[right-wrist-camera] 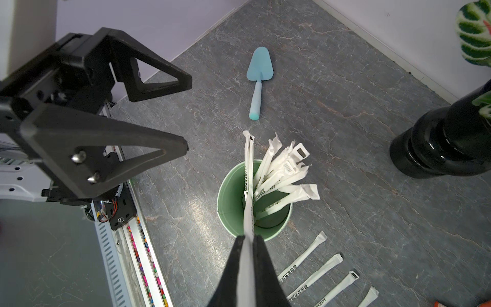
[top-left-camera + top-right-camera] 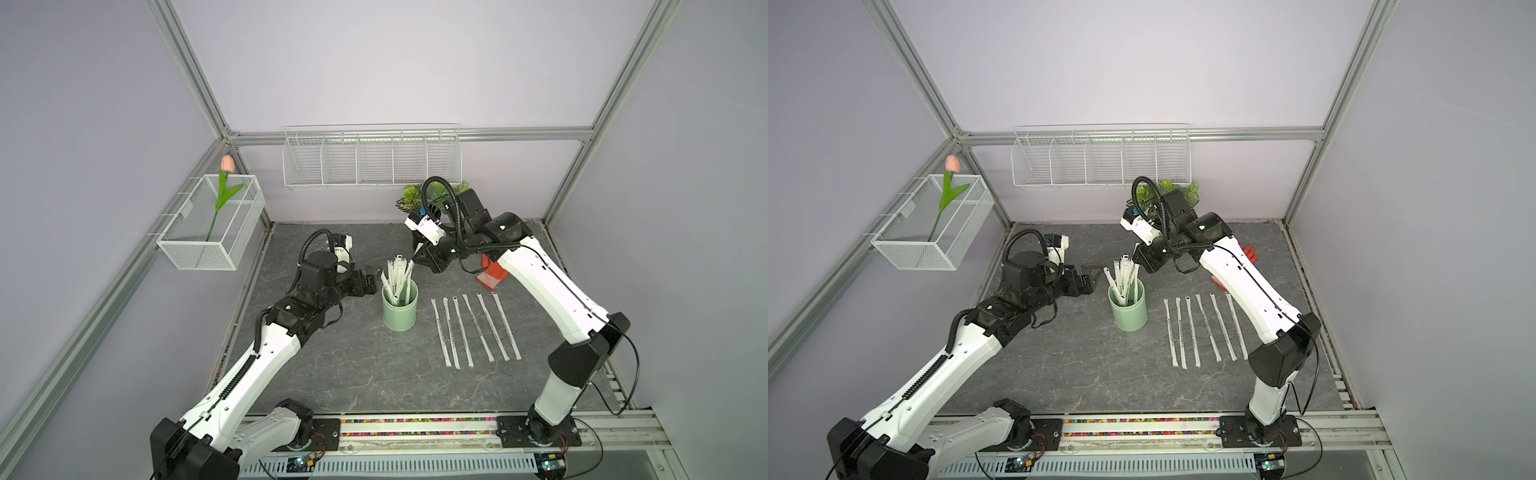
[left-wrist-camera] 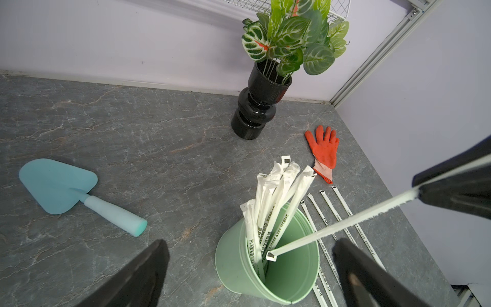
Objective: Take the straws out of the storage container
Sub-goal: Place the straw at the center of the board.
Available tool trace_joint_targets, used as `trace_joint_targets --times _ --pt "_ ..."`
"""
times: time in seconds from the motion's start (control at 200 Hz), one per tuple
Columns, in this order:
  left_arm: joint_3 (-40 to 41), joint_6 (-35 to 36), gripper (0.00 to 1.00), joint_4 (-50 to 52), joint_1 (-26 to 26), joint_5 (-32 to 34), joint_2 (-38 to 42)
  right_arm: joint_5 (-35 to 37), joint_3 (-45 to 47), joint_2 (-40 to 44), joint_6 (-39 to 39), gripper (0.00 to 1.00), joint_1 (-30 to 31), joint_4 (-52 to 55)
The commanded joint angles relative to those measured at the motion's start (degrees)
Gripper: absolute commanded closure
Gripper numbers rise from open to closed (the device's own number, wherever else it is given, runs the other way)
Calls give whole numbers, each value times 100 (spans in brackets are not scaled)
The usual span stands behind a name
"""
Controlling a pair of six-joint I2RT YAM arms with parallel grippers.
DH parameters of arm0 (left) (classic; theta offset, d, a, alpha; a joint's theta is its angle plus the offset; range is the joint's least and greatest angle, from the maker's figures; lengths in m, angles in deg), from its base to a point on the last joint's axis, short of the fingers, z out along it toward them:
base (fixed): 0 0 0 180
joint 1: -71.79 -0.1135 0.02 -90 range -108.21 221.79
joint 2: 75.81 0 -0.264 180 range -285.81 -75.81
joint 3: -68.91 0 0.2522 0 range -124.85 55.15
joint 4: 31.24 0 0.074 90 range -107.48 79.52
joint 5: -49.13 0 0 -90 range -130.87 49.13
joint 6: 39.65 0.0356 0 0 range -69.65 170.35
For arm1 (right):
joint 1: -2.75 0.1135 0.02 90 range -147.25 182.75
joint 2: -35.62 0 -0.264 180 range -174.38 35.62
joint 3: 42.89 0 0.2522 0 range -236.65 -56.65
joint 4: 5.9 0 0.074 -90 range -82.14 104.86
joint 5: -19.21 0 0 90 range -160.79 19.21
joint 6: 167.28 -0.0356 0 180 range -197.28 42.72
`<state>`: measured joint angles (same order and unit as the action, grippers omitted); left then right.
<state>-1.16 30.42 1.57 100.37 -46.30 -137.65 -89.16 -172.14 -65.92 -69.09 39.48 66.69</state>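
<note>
My right fingers (image 1: 231, 271) pinched one straw (image 1: 248, 220) over the cup (image 1: 225, 202). Best pulled slowly toward one o'clock. My left fingers (image 1: 93, 143), at ten o'clock, gaped wide.

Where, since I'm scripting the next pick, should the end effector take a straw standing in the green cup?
Probably near its top end: pinch one outer straw of the fan, coming down from above. The tops stick out well above the storage container and splay apart, while the lower lengths are bunched inside.
</note>
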Motion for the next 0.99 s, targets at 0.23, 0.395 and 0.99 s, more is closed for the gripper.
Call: trace_joint_targets --times 0.23,0.395,0.99 --pt "-20 -27 0 -72 34 16 31 -228 157 404 201 91 -7 180" --pt "-11 -50 0 -86 30 7 34 -48 407 1011 191 91 -25 182" --pt "-2 -126 0 -145 34 -111 84 1925 -142 1649 -1019 92 -531 2147"
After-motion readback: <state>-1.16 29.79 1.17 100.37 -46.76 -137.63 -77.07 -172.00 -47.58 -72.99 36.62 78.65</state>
